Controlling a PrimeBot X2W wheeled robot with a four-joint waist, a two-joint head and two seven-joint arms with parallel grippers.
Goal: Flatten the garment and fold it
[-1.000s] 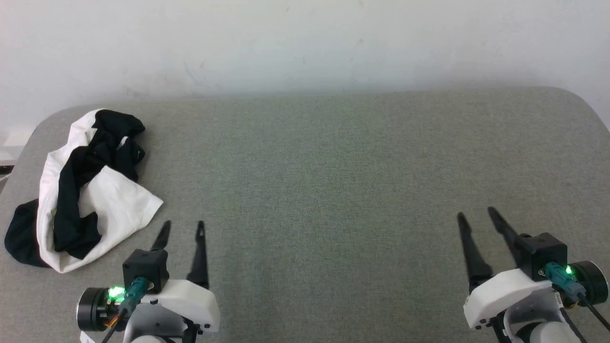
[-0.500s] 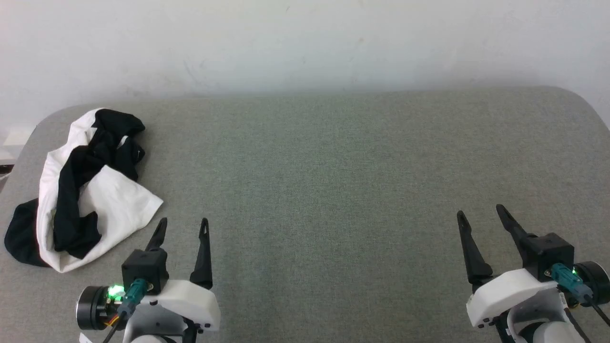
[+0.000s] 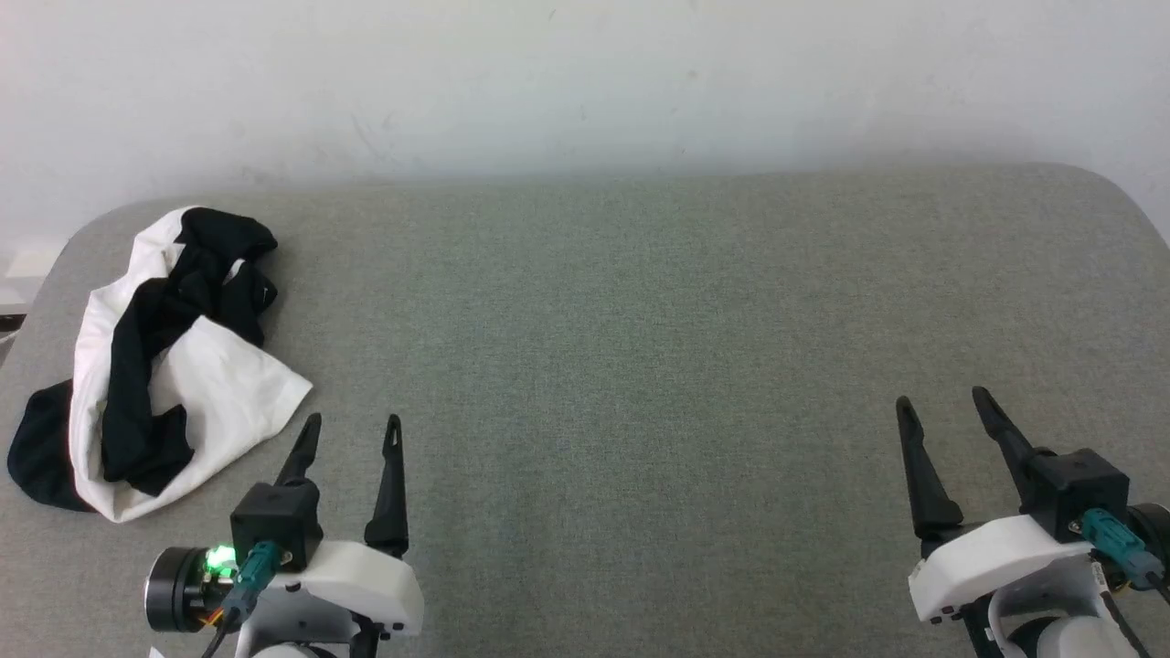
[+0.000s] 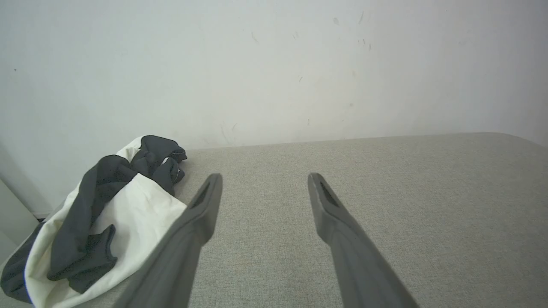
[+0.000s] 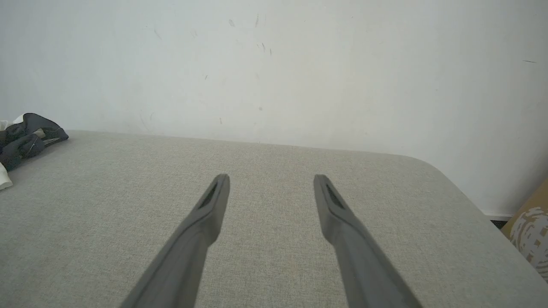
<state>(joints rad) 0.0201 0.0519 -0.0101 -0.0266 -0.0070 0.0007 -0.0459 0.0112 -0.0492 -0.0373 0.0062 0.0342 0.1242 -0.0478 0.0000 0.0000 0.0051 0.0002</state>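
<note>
Left gripper and right gripper stand spread wide, holding nothing; the raglan shirt lies crumpled just beside the left gripper, untouched, neither flattened nor folded yet.

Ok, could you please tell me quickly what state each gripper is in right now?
Left gripper: open, holding nothing; the garment lies to its left.
Right gripper: open, holding nothing.
</note>
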